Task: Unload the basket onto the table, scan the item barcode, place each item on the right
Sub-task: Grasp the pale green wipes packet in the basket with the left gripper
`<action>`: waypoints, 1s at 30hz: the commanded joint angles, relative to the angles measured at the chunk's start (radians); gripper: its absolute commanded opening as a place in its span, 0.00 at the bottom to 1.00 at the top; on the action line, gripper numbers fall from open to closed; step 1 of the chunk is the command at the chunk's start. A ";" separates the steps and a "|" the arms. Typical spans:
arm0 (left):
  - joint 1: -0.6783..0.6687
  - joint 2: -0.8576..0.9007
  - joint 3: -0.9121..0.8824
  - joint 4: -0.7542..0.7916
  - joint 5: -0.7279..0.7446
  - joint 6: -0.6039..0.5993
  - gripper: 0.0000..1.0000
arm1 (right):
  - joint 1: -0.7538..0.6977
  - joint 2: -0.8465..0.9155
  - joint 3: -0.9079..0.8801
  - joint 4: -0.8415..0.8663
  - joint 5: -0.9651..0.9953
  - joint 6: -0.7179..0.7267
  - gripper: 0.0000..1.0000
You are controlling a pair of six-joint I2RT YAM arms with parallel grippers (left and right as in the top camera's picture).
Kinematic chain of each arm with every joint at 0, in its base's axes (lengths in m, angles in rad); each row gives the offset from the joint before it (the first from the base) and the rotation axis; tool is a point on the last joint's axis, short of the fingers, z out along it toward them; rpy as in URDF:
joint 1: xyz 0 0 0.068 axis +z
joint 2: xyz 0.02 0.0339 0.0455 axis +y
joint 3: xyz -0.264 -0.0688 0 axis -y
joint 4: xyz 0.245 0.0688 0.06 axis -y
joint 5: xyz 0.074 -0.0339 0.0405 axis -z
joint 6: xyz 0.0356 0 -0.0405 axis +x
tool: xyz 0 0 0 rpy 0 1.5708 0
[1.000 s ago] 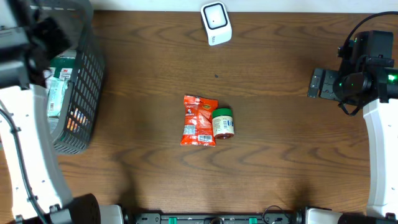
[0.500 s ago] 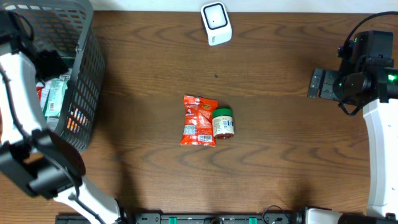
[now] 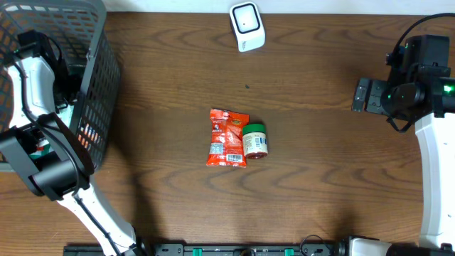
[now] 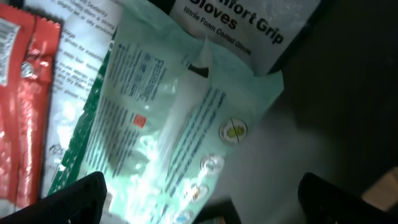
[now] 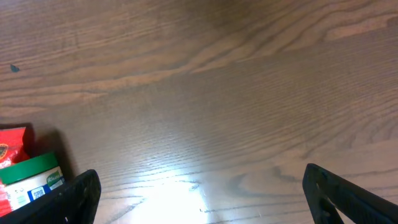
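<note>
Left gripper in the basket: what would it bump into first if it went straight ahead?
Most likely the pale green packet, lying right ahead of the open left gripper in its wrist view. How far off it is, I can't tell.

- The left arm [image 3: 25,89] has shifted: a black joint now sits at lower left, its white link reaching up over the basket [image 3: 99,92].
- The basket's upper-left rim, earlier covered, now shows.

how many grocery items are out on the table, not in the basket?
2. A red packet lies at the centre of the table, with a green-lidded jar against its right edge. The basket holds more, partly hidden.
</note>
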State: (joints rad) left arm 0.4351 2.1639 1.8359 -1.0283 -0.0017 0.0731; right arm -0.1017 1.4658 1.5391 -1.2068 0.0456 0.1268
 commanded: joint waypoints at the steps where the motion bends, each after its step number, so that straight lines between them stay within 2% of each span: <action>1: 0.002 0.045 -0.006 0.006 0.006 0.013 0.98 | -0.002 -0.001 0.010 0.002 0.009 0.014 0.99; 6: 0.003 0.074 -0.007 0.019 0.005 0.013 1.00 | -0.002 -0.001 0.010 0.002 0.009 0.015 0.99; 14: 0.003 0.082 -0.007 0.035 0.005 0.013 0.86 | -0.002 -0.001 0.010 0.002 0.009 0.015 0.99; 30: 0.004 0.012 0.012 0.043 0.006 0.029 0.88 | -0.002 -0.001 0.010 0.002 0.009 0.014 0.99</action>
State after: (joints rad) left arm 0.4377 2.2063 1.8359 -0.9878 -0.0170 0.0803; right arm -0.1017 1.4658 1.5391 -1.2068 0.0456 0.1268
